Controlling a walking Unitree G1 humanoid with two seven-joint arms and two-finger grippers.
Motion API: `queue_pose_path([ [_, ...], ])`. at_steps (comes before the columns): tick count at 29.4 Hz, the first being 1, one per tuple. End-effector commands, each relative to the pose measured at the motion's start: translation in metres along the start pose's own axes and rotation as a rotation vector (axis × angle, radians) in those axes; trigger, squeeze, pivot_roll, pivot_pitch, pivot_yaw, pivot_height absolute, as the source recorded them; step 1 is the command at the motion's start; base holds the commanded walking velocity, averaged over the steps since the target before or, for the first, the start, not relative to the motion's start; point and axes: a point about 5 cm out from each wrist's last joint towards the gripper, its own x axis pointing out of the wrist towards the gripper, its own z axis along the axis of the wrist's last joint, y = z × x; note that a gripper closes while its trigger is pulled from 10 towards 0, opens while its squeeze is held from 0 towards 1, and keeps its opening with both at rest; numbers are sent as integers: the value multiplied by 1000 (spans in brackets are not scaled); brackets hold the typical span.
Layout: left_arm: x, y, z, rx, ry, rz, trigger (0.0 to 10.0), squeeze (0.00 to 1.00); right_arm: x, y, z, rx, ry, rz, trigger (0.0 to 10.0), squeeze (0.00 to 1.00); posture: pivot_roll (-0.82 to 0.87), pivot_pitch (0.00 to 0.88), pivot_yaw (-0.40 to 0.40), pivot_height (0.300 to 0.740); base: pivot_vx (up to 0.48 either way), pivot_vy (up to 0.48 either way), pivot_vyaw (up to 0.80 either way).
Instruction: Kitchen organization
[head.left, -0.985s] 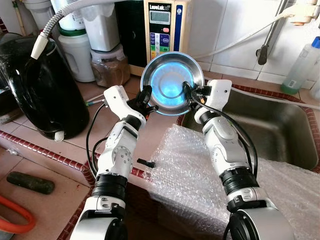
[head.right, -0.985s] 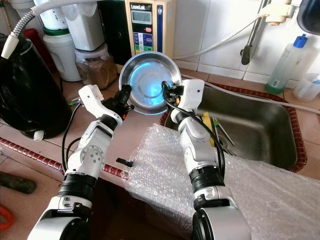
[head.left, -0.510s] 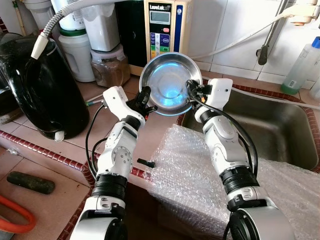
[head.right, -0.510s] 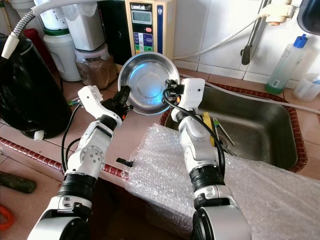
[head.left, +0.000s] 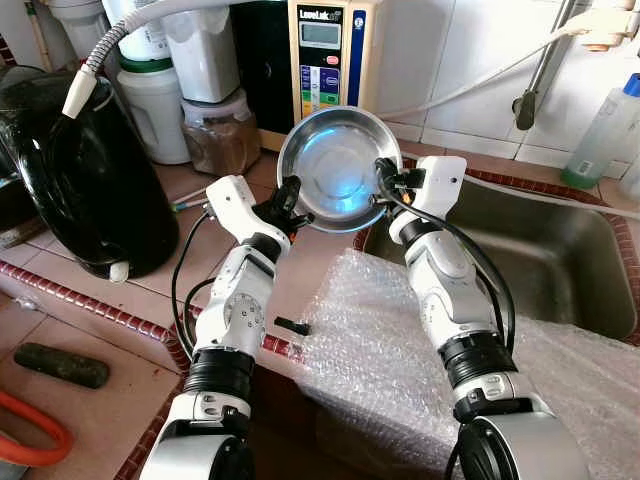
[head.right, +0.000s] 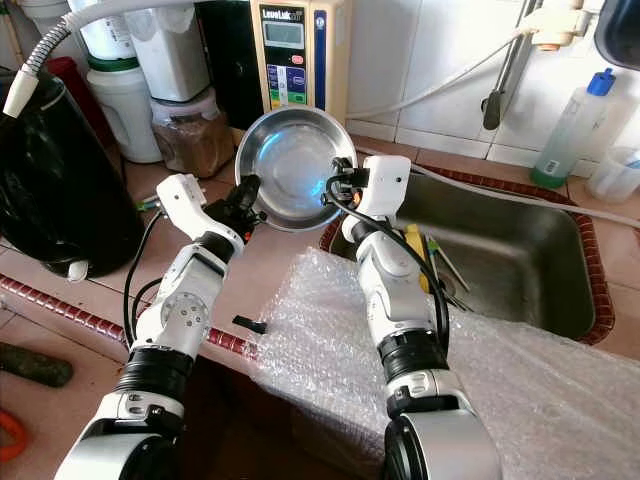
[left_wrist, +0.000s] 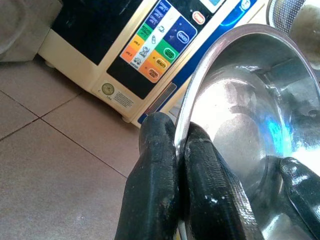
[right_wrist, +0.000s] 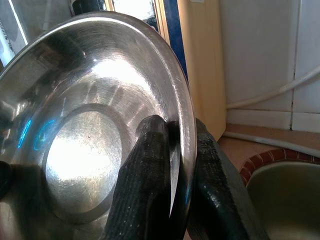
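A shiny steel bowl (head.left: 335, 165) hangs tilted above the tiled counter, its hollow facing me, in front of the water ionizer. My left gripper (head.left: 290, 200) is shut on the bowl's left rim; the left wrist view has the rim (left_wrist: 181, 135) pinched between both black fingers (left_wrist: 155, 175). On the opposite side my right gripper (head.left: 385, 178) is shut on the right rim, and the right wrist view has that rim (right_wrist: 186, 125) clamped between its fingers (right_wrist: 150, 165).
A sheet of bubble wrap (head.left: 400, 350) lies over the counter edge beside the steel sink (head.left: 540, 260). A black kettle (head.left: 85, 170) stands at left, with jars and the ionizer (head.left: 325, 50) along the back wall. A clear bottle (head.left: 600, 125) sits at far right.
The bowl has stayed almost in place with both grippers still shut on its rim. Its tilt has changed a bit, moving the blue reflection.
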Motion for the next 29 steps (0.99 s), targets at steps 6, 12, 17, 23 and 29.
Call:
queue_pose_path([
  [6,2,-30,-8,44,39,-165,10000,1000,0,-10,-4,-9,33,-67,0,0,62,0,46,740,0,0,0],
  [12,2,-29,-10,62,42,-147,10000,1000,2,-7,1,1,6,-58,0,0,60,0,50,740,0,0,0],
  [17,0,-33,-14,95,89,-197,10000,1000,0,-12,0,-32,9,-79,0,0,60,0,49,740,0,0,0],
  [23,-3,-26,-19,236,110,-208,10000,1000,-4,-32,-4,-81,29,-187,0,0,71,0,48,740,0,0,0],
  [29,-10,-18,-31,300,183,-204,10000,1000,-9,-41,-9,-93,46,-235,0,0,72,0,50,740,0,0,0],
])
